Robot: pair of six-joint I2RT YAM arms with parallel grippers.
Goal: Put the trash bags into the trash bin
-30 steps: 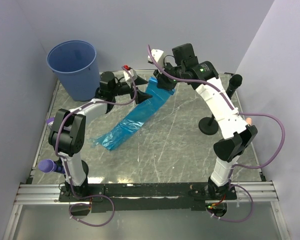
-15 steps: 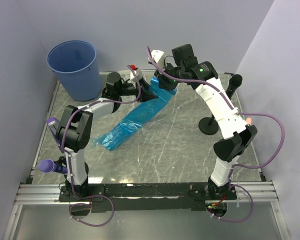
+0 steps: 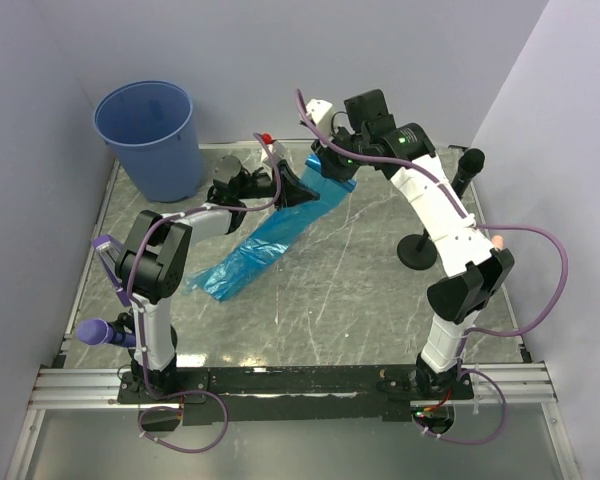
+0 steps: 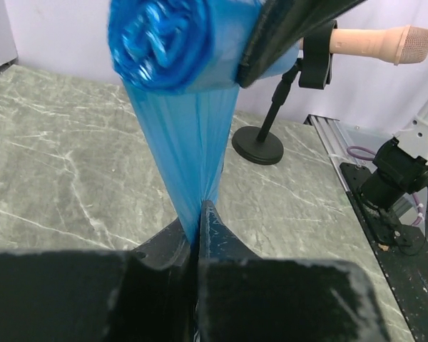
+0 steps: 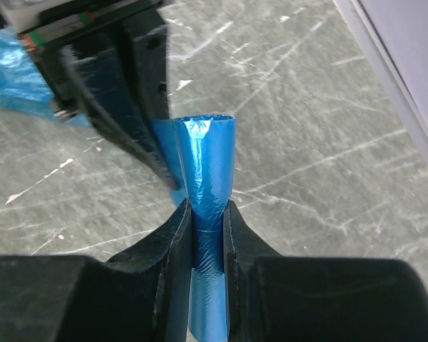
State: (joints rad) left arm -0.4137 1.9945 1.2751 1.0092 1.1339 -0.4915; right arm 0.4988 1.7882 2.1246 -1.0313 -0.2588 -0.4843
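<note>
trash bags (image 3: pixel 267 243) trail from their roll down to the table (image 3: pixel 360 295). left fingers (image 4: pixel 225 241) pinch the sheet. right fingers (image 5: pixel 240 239) squeeze the roll.

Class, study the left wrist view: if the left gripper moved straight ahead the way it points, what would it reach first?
Likely the rolled-up glossy blue plastic trash bag, held just ahead by the right gripper. The left gripper is shut on its unrolled sheet; exact depth is unclear.
</note>
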